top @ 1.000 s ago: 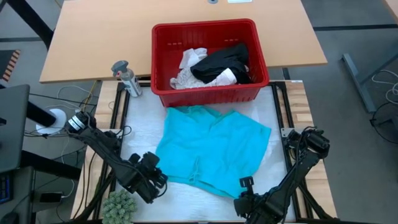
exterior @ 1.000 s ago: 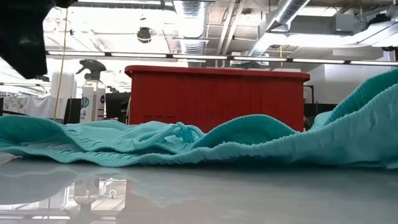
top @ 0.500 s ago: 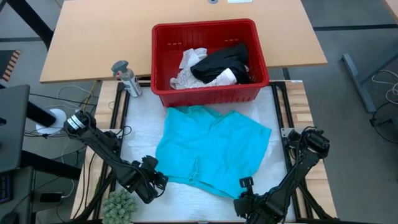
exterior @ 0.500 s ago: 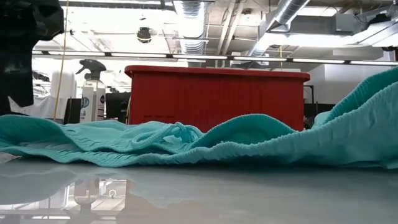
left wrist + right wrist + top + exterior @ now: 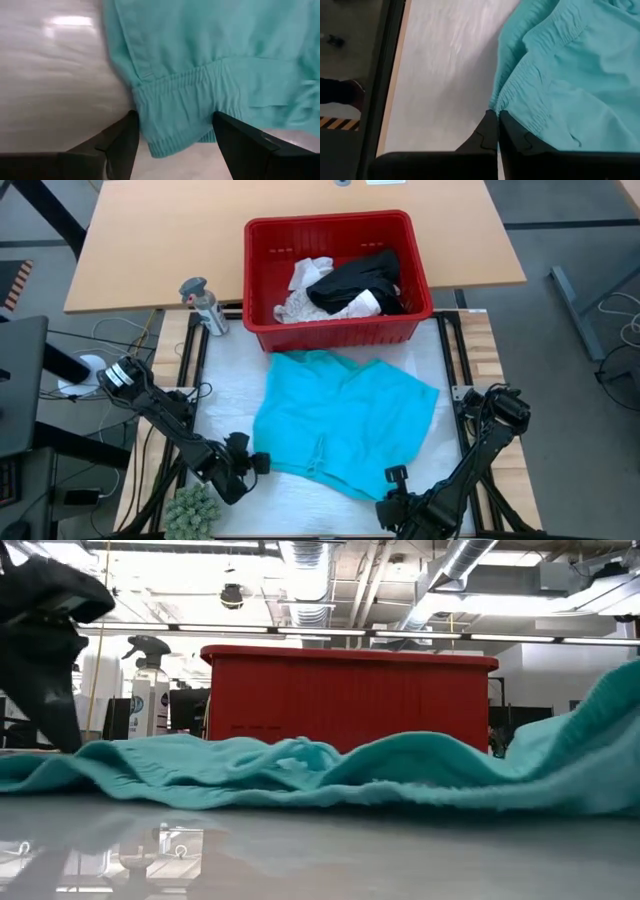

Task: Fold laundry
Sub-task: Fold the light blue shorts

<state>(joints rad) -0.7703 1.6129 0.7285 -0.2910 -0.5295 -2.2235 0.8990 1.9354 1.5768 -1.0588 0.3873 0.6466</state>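
Soft cloth on a shiny top

Matt teal cloth shorts with ribbed waistband (image 5: pixel 340 425); glossy white counter (image 5: pixel 320 850); smooth red plastic basket (image 5: pixel 335 328).

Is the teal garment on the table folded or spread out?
Spread out. The teal garment lies in one open layer on the white table, both leg parts showing.

Wooden desk (image 5: pixel 150 240), ceiling ducts (image 5: pixel 455 565), strip lights (image 5: pixel 300 560).

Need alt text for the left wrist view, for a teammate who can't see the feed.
The left end effector is open, its two dark fingers straddling the elastic waistband corner of the teal shorts without gripping it. The shorts lie on the glossy white table, filling most of the frame.
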